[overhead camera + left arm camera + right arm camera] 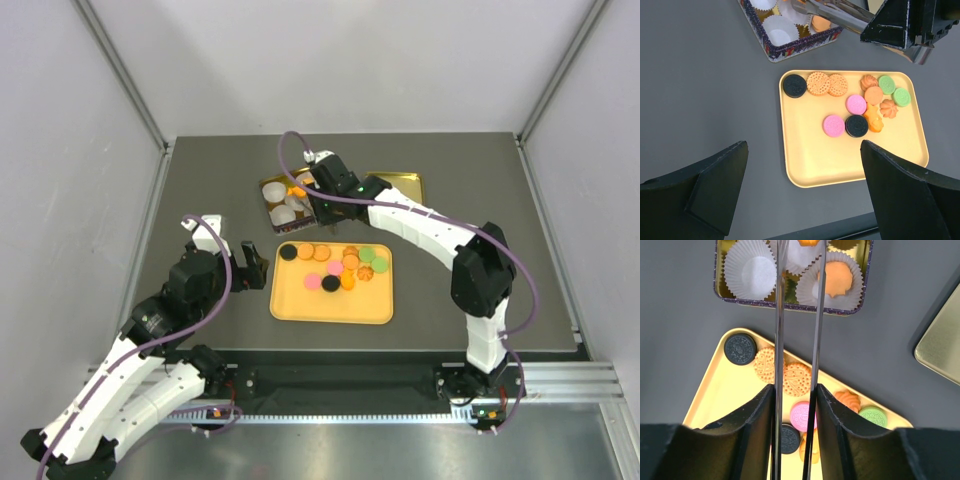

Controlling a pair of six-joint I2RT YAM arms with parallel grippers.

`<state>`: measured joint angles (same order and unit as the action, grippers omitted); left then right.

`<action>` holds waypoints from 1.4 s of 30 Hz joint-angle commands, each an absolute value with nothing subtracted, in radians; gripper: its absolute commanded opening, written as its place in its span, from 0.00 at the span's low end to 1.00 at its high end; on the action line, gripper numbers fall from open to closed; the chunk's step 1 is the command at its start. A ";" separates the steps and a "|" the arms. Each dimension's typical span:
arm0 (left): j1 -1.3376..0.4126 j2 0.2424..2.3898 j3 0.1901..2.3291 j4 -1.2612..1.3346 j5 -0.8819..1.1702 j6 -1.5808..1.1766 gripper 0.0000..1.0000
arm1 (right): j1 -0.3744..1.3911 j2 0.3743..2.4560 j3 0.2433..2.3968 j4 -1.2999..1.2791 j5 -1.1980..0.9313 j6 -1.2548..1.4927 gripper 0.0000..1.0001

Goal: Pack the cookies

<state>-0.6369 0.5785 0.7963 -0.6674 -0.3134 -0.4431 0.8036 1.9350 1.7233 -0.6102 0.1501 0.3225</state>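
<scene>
Yellow tray [330, 302] serves as the landmark, and most of the cookies [335, 268] lie loose across its far half: two black, two pink, two green and the rest orange, several touching one another. Its near half is bare.

Just beyond the tray's far left corner stands an open tin [790, 308] lined with white paper cups [750, 272]. One orange cookie [837, 282] rests in the cup nearest the tray on the right. To the right of the tin, also beyond the tray, lies a flat gold lid [400, 185].

The right gripper [795, 390] hangs over the tray's far edge with its fingers pressed against the two blades of metal tongs [778, 340], clamping them partly together. The blades reach past the tray and over the tin. A bit of orange shows at their tips, at the edge of the wrist view, and I cannot tell whether it is gripped.

The left gripper [802, 150] hovers off the tray's left side, jaws spread wide and holding nothing.
</scene>
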 commanded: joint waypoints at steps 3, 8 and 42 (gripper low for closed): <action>-0.640 0.575 0.799 -0.661 -0.325 -0.446 0.99 | 0.795 1.936 1.775 -0.572 0.166 0.314 0.39; -0.640 0.575 0.799 -0.661 -0.327 -0.446 0.99 | 0.795 1.936 1.775 -0.572 0.161 0.311 0.42; -0.640 0.578 0.798 -0.653 -0.301 -0.442 0.99 | 1.049 1.106 1.008 -0.718 0.291 0.524 0.40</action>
<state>-0.6369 0.5789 0.7963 -0.6674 -0.3050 -0.4431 0.9901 1.1522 1.0401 -0.6975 0.2268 0.4507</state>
